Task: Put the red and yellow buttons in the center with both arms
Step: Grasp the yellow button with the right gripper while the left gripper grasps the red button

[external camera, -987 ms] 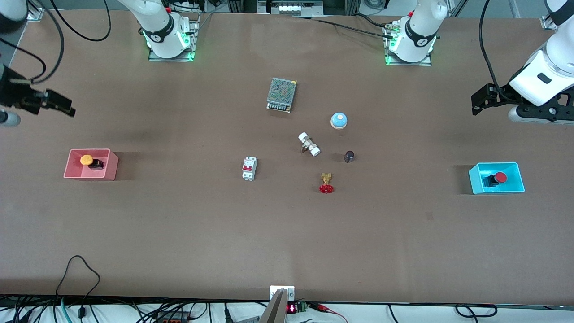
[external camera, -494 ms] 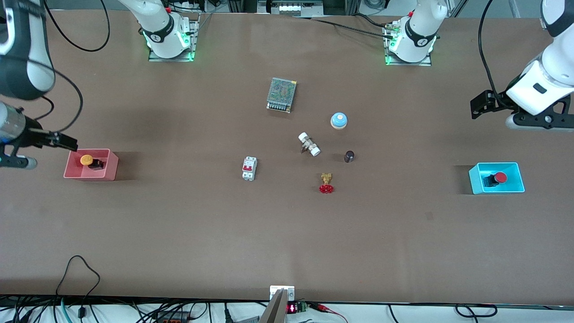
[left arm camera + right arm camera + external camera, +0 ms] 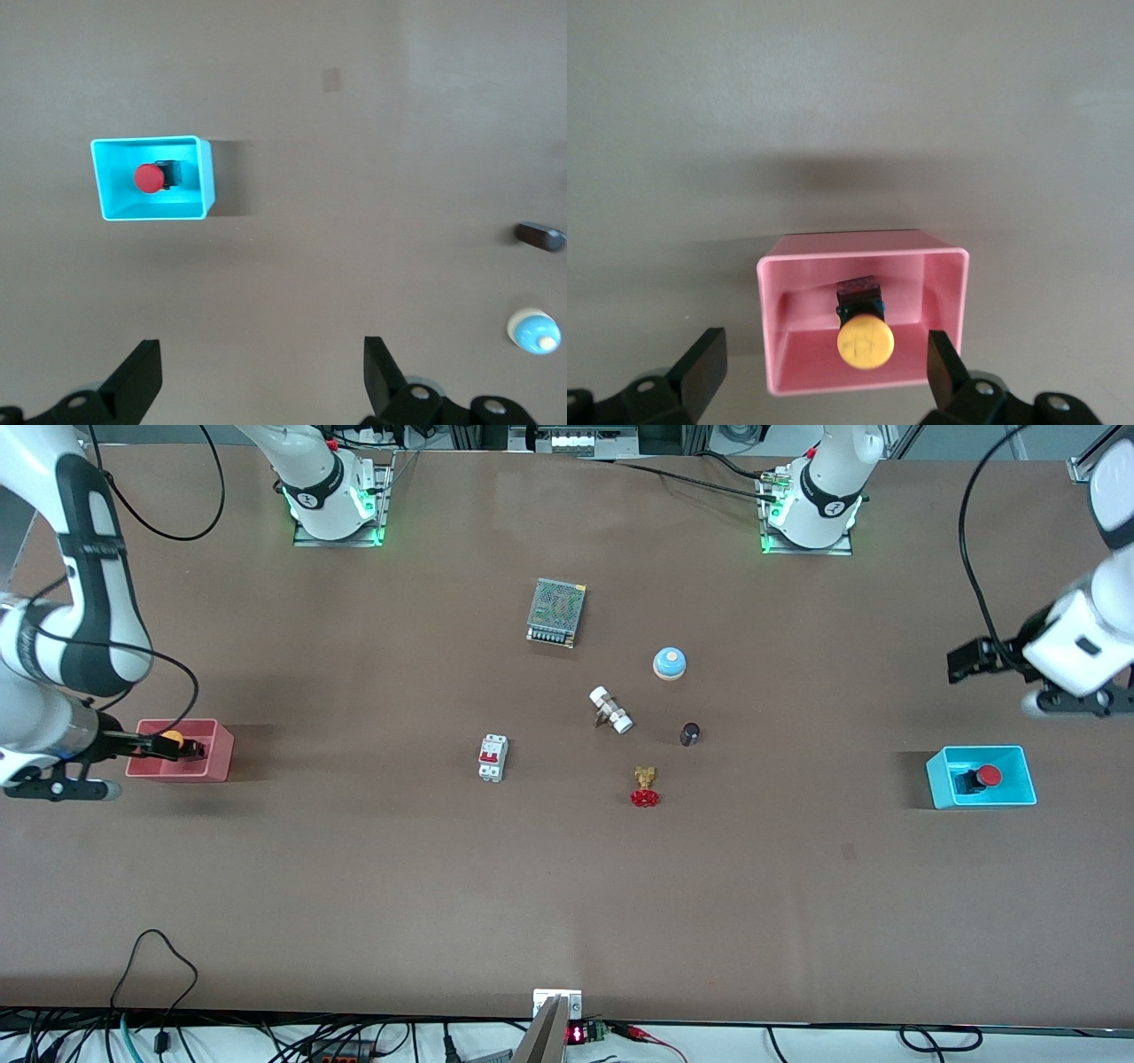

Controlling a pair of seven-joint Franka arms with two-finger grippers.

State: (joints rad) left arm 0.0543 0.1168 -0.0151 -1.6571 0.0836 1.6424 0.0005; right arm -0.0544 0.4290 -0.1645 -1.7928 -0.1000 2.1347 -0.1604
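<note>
The yellow button (image 3: 173, 739) lies in the pink bin (image 3: 221, 755) at the right arm's end of the table. My right gripper (image 3: 182, 747) is open and hangs over that bin. In the right wrist view its fingers straddle the bin (image 3: 859, 255), with the yellow cap (image 3: 865, 342) between them and below my gripper (image 3: 826, 359). The red button (image 3: 989, 776) lies in the cyan bin (image 3: 939, 779) at the left arm's end. My left gripper (image 3: 961, 662) is open over bare table beside that bin. The left wrist view shows the red button (image 3: 149, 178), the cyan bin (image 3: 205, 177) and my gripper (image 3: 263, 381). The center (image 3: 554, 797) is brown tabletop.
Around the middle lie a metal power supply (image 3: 556, 612), a blue-domed bell (image 3: 670, 662), a white fitting (image 3: 610, 709), a dark cylinder (image 3: 689, 733), a white breaker (image 3: 493, 757) and a brass valve with a red handwheel (image 3: 645, 788).
My right gripper has come down and toward the pink bin and now hangs over it. My left gripper has dropped lower, closer to the cyan bin. The buttons have not moved.
</note>
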